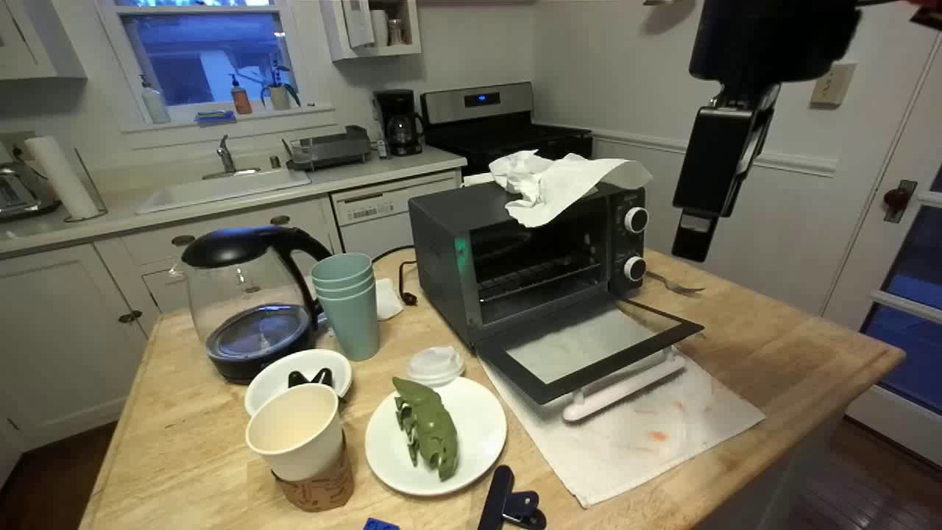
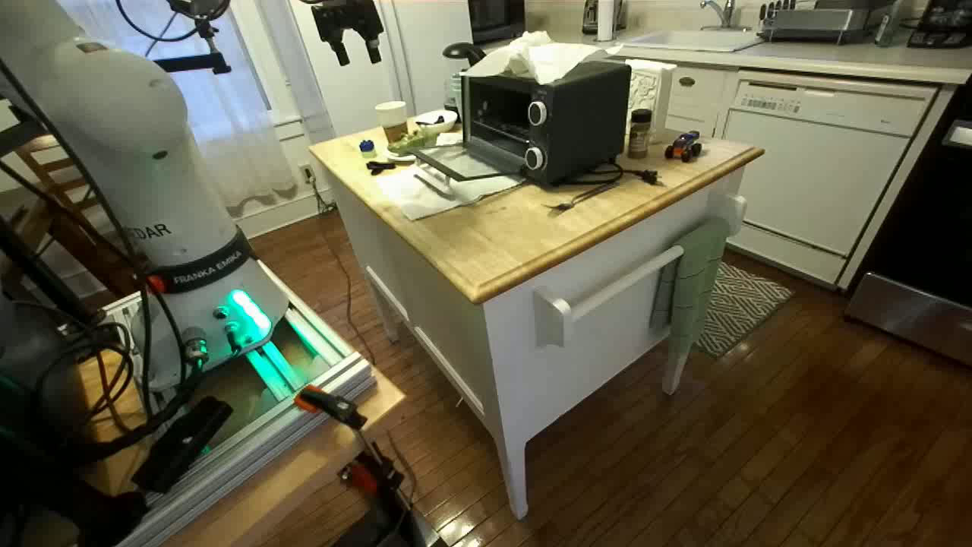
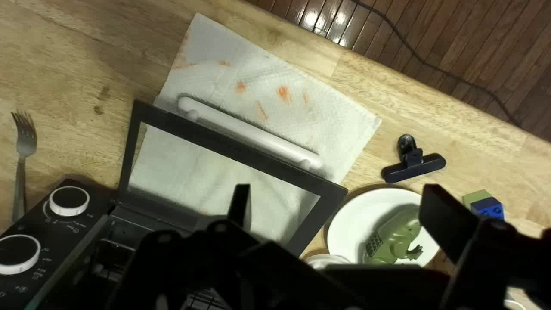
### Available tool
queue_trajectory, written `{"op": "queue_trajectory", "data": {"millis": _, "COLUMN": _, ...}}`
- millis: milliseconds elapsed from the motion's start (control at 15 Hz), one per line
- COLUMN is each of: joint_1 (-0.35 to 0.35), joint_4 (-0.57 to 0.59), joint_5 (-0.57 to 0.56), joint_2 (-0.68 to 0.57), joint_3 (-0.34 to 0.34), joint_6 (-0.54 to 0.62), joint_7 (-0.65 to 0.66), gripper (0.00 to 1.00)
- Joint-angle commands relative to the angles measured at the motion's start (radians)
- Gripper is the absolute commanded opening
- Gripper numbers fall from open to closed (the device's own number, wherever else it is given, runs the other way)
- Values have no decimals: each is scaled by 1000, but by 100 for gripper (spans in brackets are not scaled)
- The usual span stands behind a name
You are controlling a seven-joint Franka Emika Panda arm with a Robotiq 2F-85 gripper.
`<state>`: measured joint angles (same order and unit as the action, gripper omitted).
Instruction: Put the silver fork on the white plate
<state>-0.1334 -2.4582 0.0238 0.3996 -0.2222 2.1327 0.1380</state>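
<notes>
The silver fork lies on the wooden table beside the toaster oven's knob side. In the wrist view the fork is at the far left, tines toward the top; in an exterior view the fork lies near the oven's cord. The white plate holds a green toy creature and stands by the oven door's corner. The plate also shows in the wrist view, partly hidden by my gripper. My gripper is open and empty, high above the table; it shows in both exterior views.
The toaster oven has its glass door lowered over a stained paper towel. A black clip lies near the plate. A paper cup, white bowl, green cups and kettle stand beyond.
</notes>
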Motion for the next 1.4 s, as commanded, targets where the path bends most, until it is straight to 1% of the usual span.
{"op": "queue_trajectory", "data": {"millis": 0, "joint_1": -11, "joint_4": 2, "joint_5": -5, "joint_2": -1, "joint_3": 10, "joint_6": -2, "joint_7": 4, "gripper": 100}}
{"op": "queue_trajectory", "data": {"millis": 667, "joint_1": -11, "joint_4": 2, "joint_5": -5, "joint_2": -1, "joint_3": 10, "joint_6": -2, "joint_7": 4, "gripper": 100}}
{"op": "queue_trajectory", "data": {"millis": 800, "joint_1": 1, "joint_4": -4, "joint_5": 11, "joint_2": 3, "joint_3": 54, "joint_6": -20, "joint_7": -50, "gripper": 100}}
{"op": "queue_trajectory", "data": {"millis": 933, "joint_1": 21, "joint_4": -26, "joint_5": 18, "joint_2": 25, "joint_3": 121, "joint_6": -37, "joint_7": -127, "gripper": 100}}
{"op": "queue_trajectory", "data": {"millis": 1067, "joint_1": 54, "joint_4": -37, "joint_5": 12, "joint_2": 44, "joint_3": 191, "joint_6": -61, "joint_7": -193, "gripper": 100}}
{"op": "queue_trajectory", "data": {"millis": 1333, "joint_1": 148, "joint_4": -37, "joint_5": -13, "joint_2": 69, "joint_3": 320, "joint_6": -116, "joint_7": -308, "gripper": 100}}
